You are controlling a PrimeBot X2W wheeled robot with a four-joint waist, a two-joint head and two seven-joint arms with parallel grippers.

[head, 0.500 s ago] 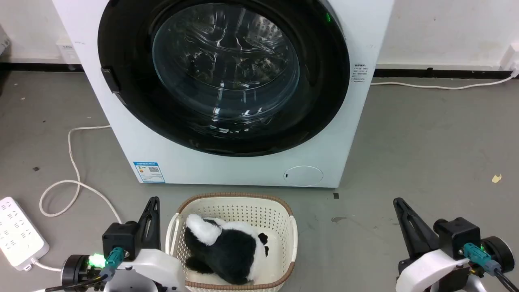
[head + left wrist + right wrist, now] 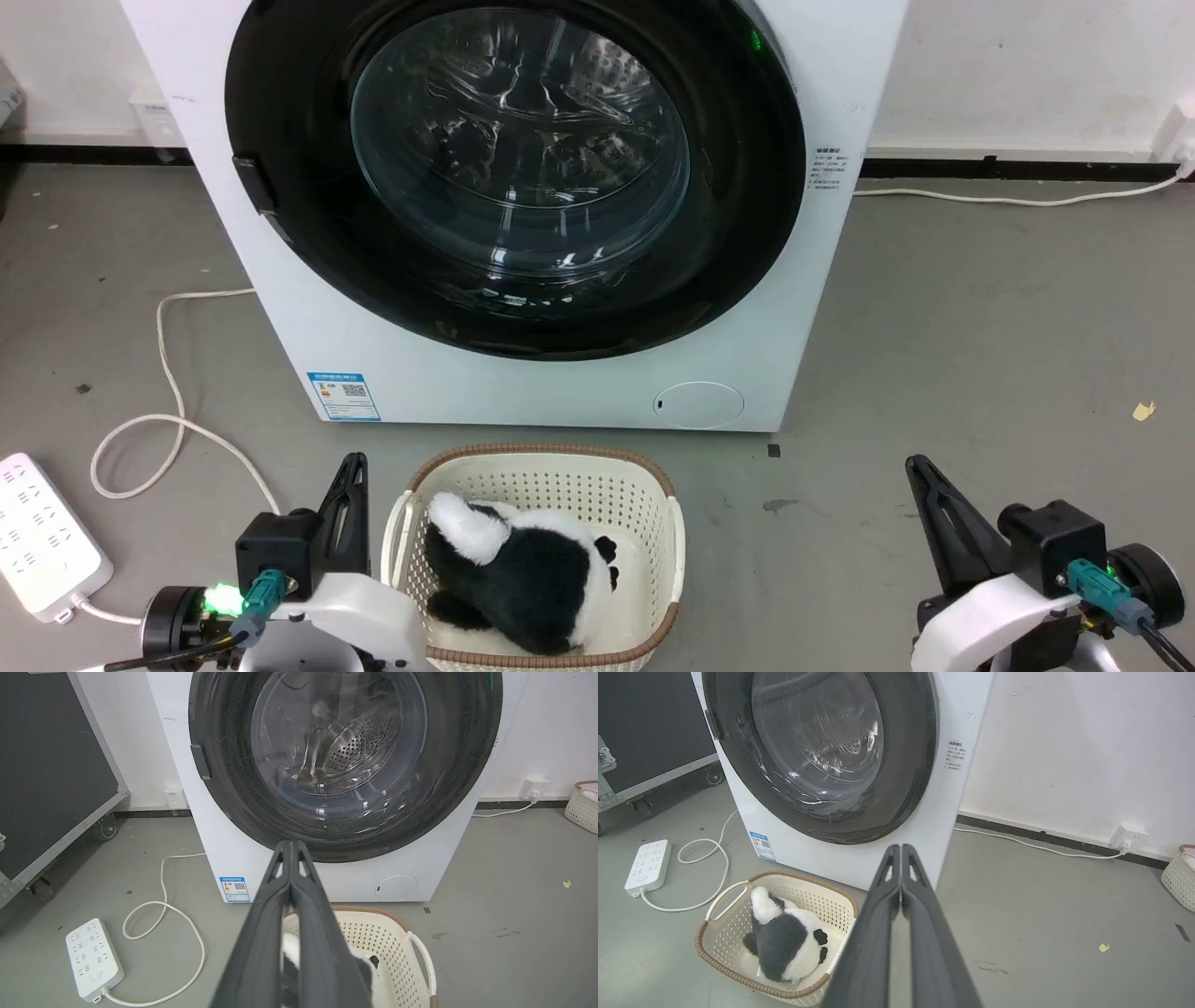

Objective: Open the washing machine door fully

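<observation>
The door is shut, flush in the front of the washer, straight ahead of me and above the basket that sits on the floor between my arms. My left gripper and right gripper hang low, well apart from the door, each with fingers pressed together and holding nothing. To start well, I judge I must first part the fingers of whichever arm I send, then find the rim's free edge. A small black tab sits on the left rim, but I cannot tell whether it is hinge or catch. I would hook the edge opposite the hinge, pull along the door's arc rather than straight back, and keep my arm clear of the basket as the door swings.
</observation>
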